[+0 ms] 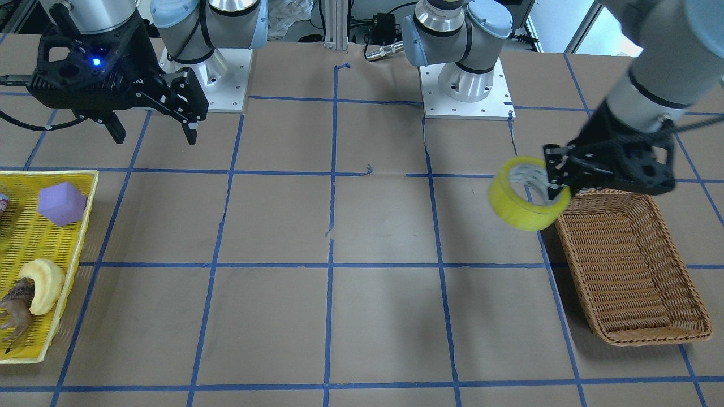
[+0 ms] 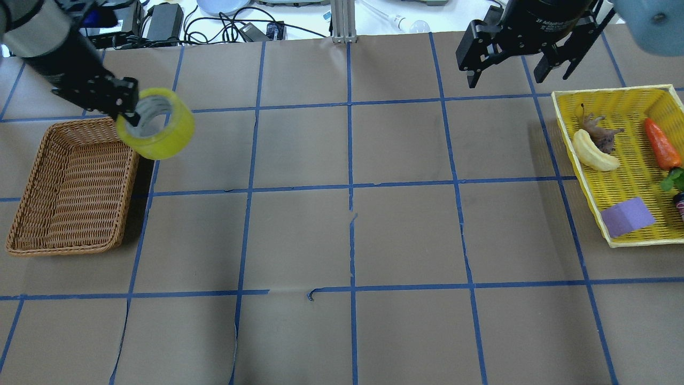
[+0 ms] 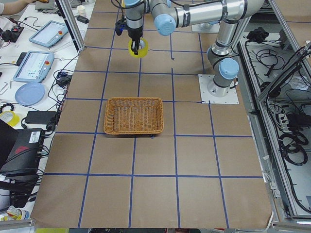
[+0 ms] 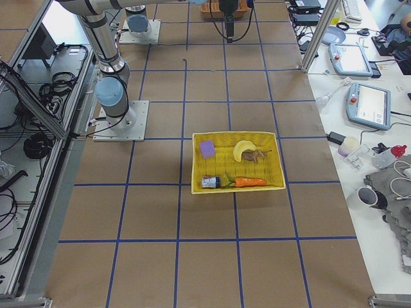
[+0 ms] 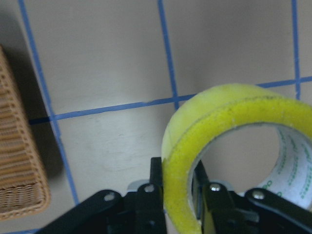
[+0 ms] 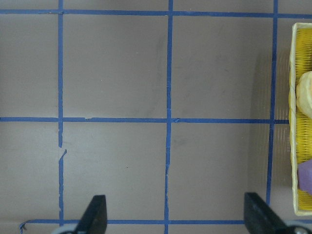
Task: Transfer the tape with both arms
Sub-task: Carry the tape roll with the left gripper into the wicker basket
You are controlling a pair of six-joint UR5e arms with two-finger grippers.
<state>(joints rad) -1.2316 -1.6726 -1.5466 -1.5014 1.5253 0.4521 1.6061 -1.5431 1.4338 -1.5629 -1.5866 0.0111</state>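
Note:
The yellow tape roll (image 1: pixel 527 195) with a white core hangs in the air, pinched through its wall by my left gripper (image 1: pixel 557 181). It sits beside the wicker basket, over the table. The roll also shows in the overhead view (image 2: pixel 156 124), held by the left gripper (image 2: pixel 128 109), and in the left wrist view (image 5: pixel 234 146), where the fingers (image 5: pixel 155 195) clamp the wall. My right gripper (image 1: pixel 153 133) is open and empty, high above the table near its base; it also shows in the overhead view (image 2: pixel 505 75) and right wrist view (image 6: pixel 175 224).
An empty brown wicker basket (image 2: pixel 69 187) lies on the robot's left side. A yellow mesh tray (image 2: pixel 614 96) on the right side holds a purple block (image 2: pixel 626 216), a pale banana, a carrot (image 2: pixel 661 143) and a brown animal figure. Blue tape grid lines cross the table.

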